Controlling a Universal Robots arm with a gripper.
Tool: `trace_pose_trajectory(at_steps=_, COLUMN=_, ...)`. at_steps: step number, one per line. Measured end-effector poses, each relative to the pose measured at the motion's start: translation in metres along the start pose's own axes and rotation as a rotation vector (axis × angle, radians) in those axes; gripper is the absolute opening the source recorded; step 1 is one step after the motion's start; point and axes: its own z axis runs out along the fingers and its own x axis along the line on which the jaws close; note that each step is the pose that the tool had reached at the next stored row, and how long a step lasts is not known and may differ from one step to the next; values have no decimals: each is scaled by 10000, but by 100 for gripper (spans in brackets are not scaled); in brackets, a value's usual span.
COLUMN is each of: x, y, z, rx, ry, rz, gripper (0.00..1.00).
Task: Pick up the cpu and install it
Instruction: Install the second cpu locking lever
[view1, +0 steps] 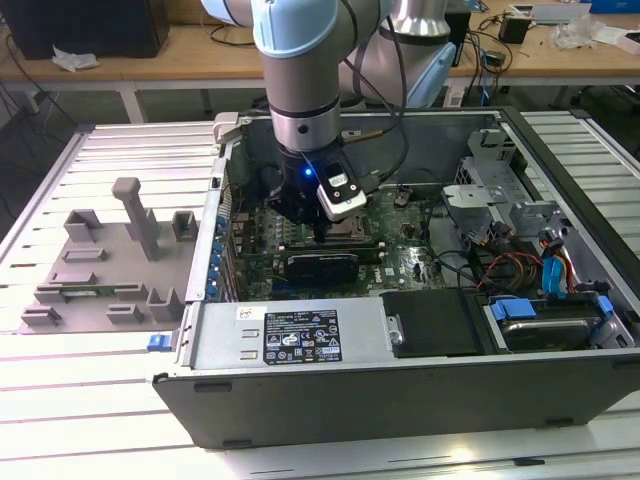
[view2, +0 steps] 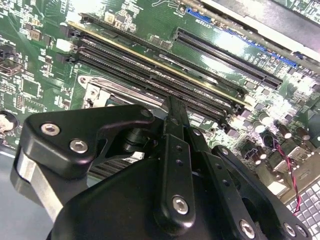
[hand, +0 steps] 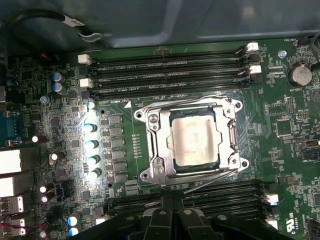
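The cpu (hand: 192, 141), a silver square chip, lies flat inside the metal socket frame (hand: 155, 145) on the green motherboard. The frame's plate sits around its edges. My gripper (hand: 173, 202) hovers just beside the socket, above the lower row of memory slots, with its black fingers (hand: 162, 216) pressed together and nothing between them. In the second wrist view the gripper (view2: 173, 105) points down at the board next to the socket's corner. In the exterior view the gripper (view1: 320, 232) hangs low inside the open computer case (view1: 400, 400).
Memory slots (hand: 170, 75) run along both sides of the socket. A long black card (view1: 320, 266) lies just in front of the gripper, and a power supply (view1: 290, 335) beyond it. Coloured cables (view1: 520, 270) fill the case's right. A grey fixture (view1: 110, 260) stands outside on the exterior view's left.
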Motion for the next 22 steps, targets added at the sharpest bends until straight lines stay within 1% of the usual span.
trace_pose_trajectory(at_steps=3, x=14, y=-3, z=28, rx=-19, ry=2, rz=-1, gripper=11)
trace_pose_trajectory(at_steps=7, x=24, y=-5, z=66, rx=-187, ry=23, rz=-60, gripper=11)
trace_pose_trajectory(at_steps=8, x=24, y=-6, z=71, rx=-217, ry=29, rz=-100, gripper=11)
trace_pose_trajectory(at_steps=9, x=27, y=-6, z=80, rx=-267, ry=38, rz=-189, gripper=11)
trace_pose_trajectory(at_steps=13, x=37, y=-8, z=82, rx=-270, ry=36, rz=-200, gripper=11)
trace_pose_trajectory(at_steps=15, x=91, y=-14, z=79, rx=-275, ry=7, rz=-223, gripper=11)
trace_pose_trajectory(at_steps=18, x=94, y=-21, z=79, rx=-281, ry=9, rz=-254, gripper=11)
trace_pose_trajectory(at_steps=22, x=91, y=-46, z=78, rx=-338, ry=14, rz=-260, gripper=11)
